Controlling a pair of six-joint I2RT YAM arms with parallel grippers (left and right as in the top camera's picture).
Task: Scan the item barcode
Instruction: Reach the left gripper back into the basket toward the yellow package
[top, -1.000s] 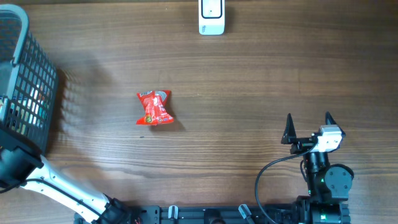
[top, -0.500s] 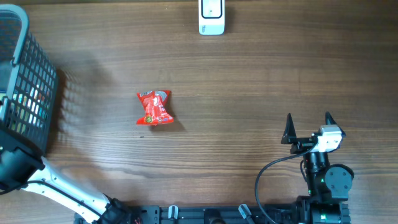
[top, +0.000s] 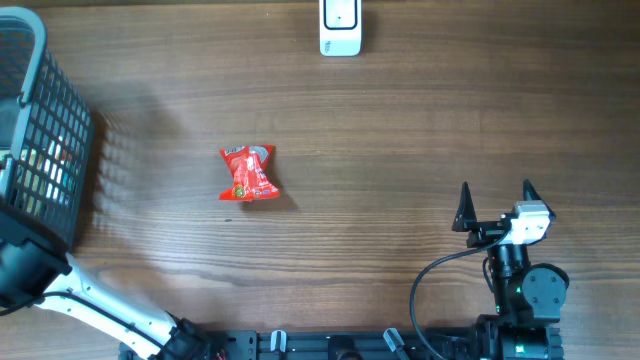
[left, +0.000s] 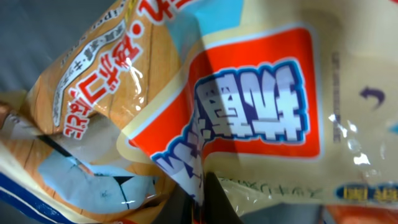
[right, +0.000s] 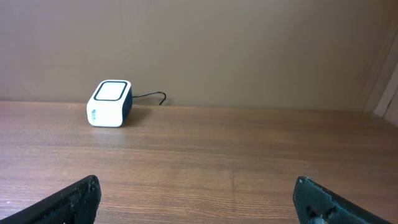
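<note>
In the left wrist view a beige and orange bag of wiper sheets with a red-orange label fills the frame. My left gripper (left: 205, 202) is shut on a fold of this bag's film, its dark fingers (left: 219, 205) pressed together at the bottom edge. From overhead that gripper is hidden inside the grey basket (top: 45, 110); only the left arm (top: 30, 268) shows. The white scanner (top: 340, 27) stands at the table's far edge, also visible as a small white box (right: 109, 102). My right gripper (top: 495, 200) rests open at the near right, with nothing between its fingertips (right: 71, 199).
A red snack packet (top: 247, 173) lies on the wooden table left of centre. The mesh basket takes up the far left edge. A black cable (right: 152, 96) runs from the scanner toward the wall behind it.
My left gripper has closed inside the basket. The overhead view shows the red packet, scanner and right arm unmoved.
</note>
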